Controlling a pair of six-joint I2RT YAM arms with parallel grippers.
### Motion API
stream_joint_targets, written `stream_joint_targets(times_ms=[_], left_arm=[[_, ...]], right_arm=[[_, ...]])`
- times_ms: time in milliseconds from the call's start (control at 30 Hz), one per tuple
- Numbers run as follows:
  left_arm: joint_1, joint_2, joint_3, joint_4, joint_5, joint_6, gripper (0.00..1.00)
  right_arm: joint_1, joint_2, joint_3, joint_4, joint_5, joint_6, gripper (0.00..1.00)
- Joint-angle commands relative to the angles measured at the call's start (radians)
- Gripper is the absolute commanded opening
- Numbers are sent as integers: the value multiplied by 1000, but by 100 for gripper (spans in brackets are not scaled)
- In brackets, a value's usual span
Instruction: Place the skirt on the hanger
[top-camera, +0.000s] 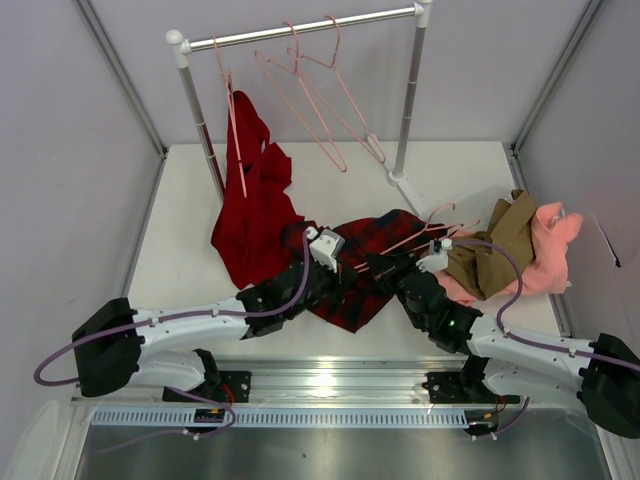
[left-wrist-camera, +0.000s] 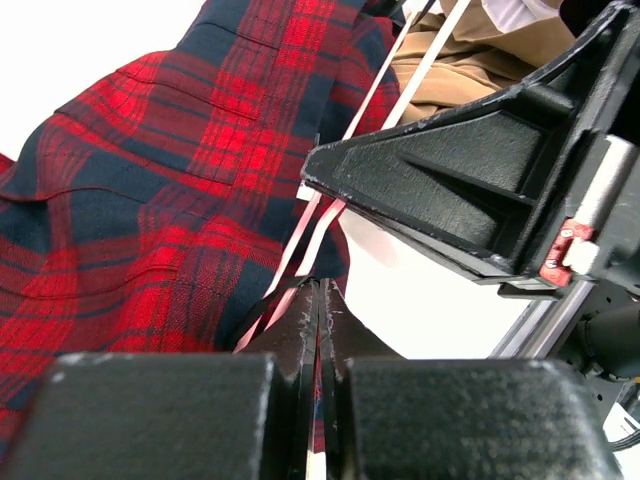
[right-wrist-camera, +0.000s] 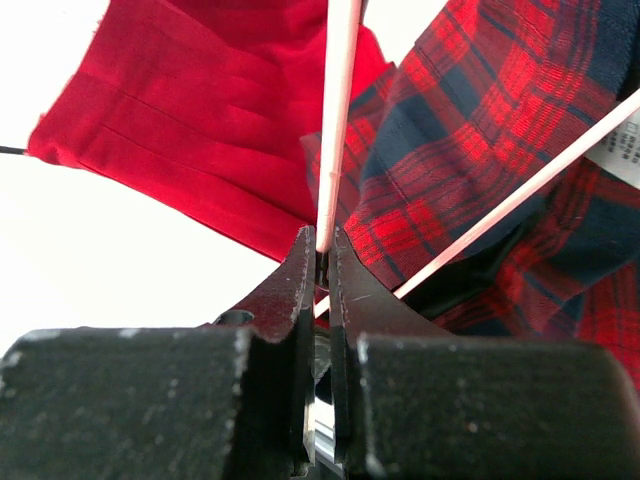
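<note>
Right gripper (right-wrist-camera: 322, 245): jaws clamped on a thin bar of the pale-pink hanger (right-wrist-camera: 336, 100), the bar rising straight out from my tips. A second bar crosses at a slant to the right, over the plaid.

Left gripper (left-wrist-camera: 318, 290): jaws together. A pink bar runs down to the tips; I cannot tell if it is pinched.

Both grippers meet near the middle of the bench (top-camera: 190, 200), over the skirt (top-camera: 355, 300), which lies crumpled and flat. The hanger (top-camera: 415, 237) lies across the skirt's right part, hook toward the right.

Plain red garment (top-camera: 250, 210) to the left, touching the skirt. Tan and pink clothes (top-camera: 500, 245) heaped at right. Rack (top-camera: 300, 30) at the far side, with spare hangers (top-camera: 320, 100) on its rail.
</note>
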Motion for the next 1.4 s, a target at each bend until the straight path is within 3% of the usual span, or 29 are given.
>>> stream_joint_targets(times_ms=[0,500,833,1000,1033,1100,1200,1367], left_arm=[[-5,22,55,48,28,18,0],[-4,72,165,37,54,115,0],[-5,126,164,51,74,77,5],[-4,137,179,23,74,77,22],[-5,138,197,5,75,66,35],[-5,131,216,-72,85,63,50],[-5,76,217,-156,66,60,65],[-5,-130,184,-264,13,75,79]], right_arm=[[6,-36,-22,25,48,64,0],[-3,-38,13,60,23,44,0],[-3,-43,28,43,20,26,0],[-6,-17,67,-7,-9,-9,0],[-6,-14,73,-20,-13,-11,0],[-6,-15,70,-14,-23,-11,0],[-6,-26,65,-17,-24,-2,0],[-6,-35,68,-12,-19,-20,0]])
